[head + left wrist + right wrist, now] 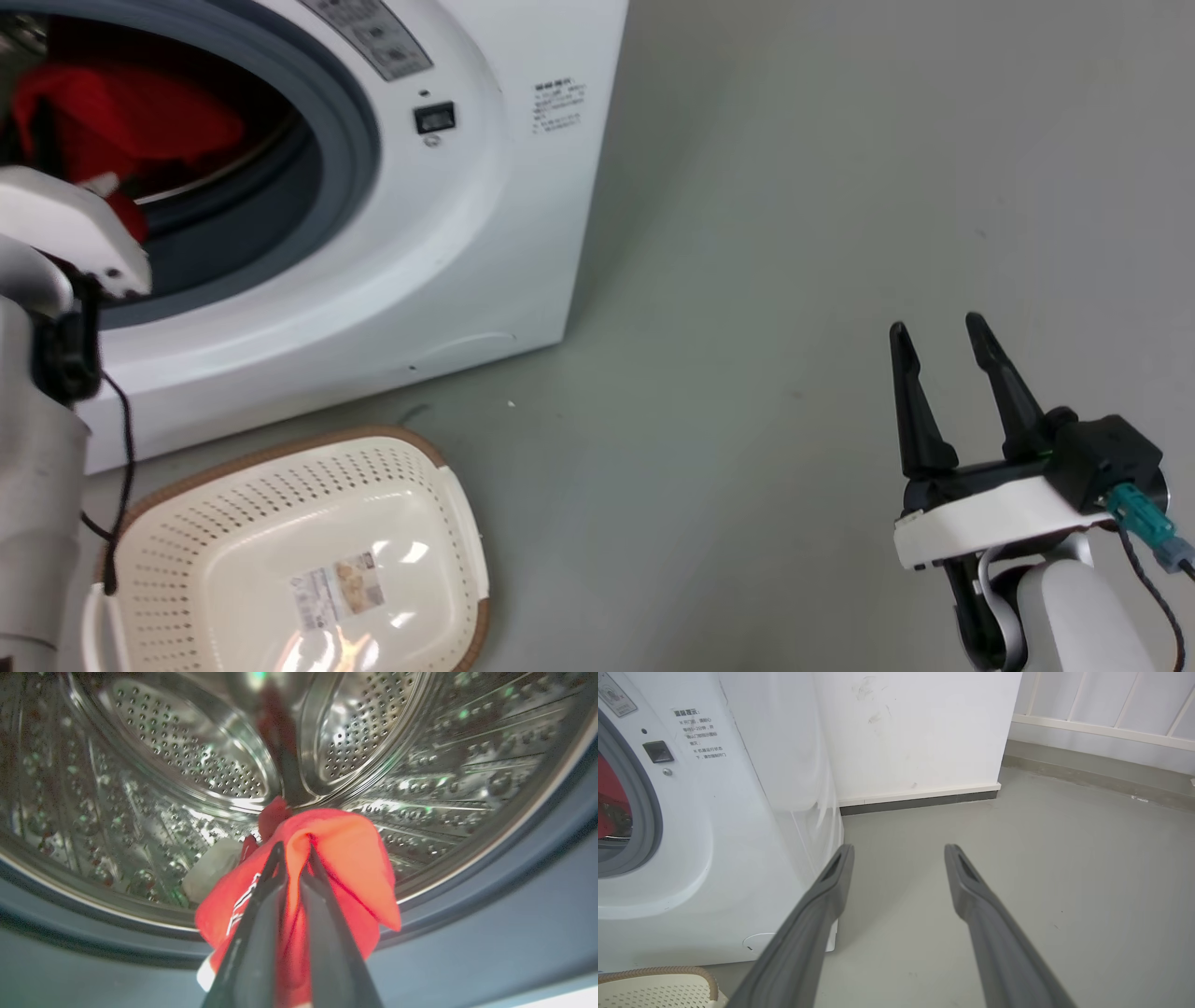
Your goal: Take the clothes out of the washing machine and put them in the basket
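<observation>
Red cloth is what the eye catches from where I stand: a red garment (336,858) held up inside the washing machine (485,233), low in the centre of the left wrist view, with the steel drum (187,756) shining behind it. The left gripper (295,850) has its two dark fingers drawn nearly together on a raised fold of that cloth, the fabric pinched between them and hanging down on both sides.

It looks light and limp, a thin sports fabric that should slide easily over the smooth rubber ring. It will probably trail and swing rather than hold any shape. A bunched fold like this one seems the sensible place to grip, since a single thin edge could slip out. A pale patch shows beside the red on the left, and I cannot tell what it is.

At the lower right of the head view the right gripper (936,327) hangs above the grey floor (747,280), fingers spread wide with nothing between them. The basket (401,435) waits at the bottom left, just in front of the machine, with no clothes in the part I can see.
</observation>
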Available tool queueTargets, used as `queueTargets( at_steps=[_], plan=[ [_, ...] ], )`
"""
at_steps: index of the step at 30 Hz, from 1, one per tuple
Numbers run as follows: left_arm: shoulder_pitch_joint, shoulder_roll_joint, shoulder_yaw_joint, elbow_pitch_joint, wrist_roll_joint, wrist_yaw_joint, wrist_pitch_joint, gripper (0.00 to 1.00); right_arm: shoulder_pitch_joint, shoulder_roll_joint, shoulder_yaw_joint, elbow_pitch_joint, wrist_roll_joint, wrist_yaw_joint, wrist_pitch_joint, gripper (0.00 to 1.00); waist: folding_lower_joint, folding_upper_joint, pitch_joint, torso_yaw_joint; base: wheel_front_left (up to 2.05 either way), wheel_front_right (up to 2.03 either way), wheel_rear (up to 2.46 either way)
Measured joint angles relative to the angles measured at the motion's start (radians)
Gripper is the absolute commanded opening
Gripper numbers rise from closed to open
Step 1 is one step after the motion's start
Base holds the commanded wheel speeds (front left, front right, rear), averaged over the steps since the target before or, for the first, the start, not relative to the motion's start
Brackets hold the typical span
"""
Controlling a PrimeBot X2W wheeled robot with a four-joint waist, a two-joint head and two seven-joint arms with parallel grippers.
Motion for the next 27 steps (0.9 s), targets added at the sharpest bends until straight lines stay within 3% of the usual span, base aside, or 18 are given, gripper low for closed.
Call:
queueTargets(
  at_steps=[13, 27],
  plan=[
    [0.184, -0.098, -0.035, -0.072, -0.002, -0.017, -0.188, 0.0, 0.088, 0.0, -0.055, -0.008, -0.05, 0.0, 0.03, 1.0, -0.0001, 0.0, -0.178, 0.099, 0.0, 0.0, 0.0],
    [0.619, -0.175, -0.093, -0.328, -0.037, 0.04, -0.164, 0.0, 0.175, 0.0, -0.09, -0.095, -0.073, 0.0, 0.108, 1.0, 0.0, 0.0, -0.301, 0.194, 0.0, 0.0, 0.0]
  ],
)
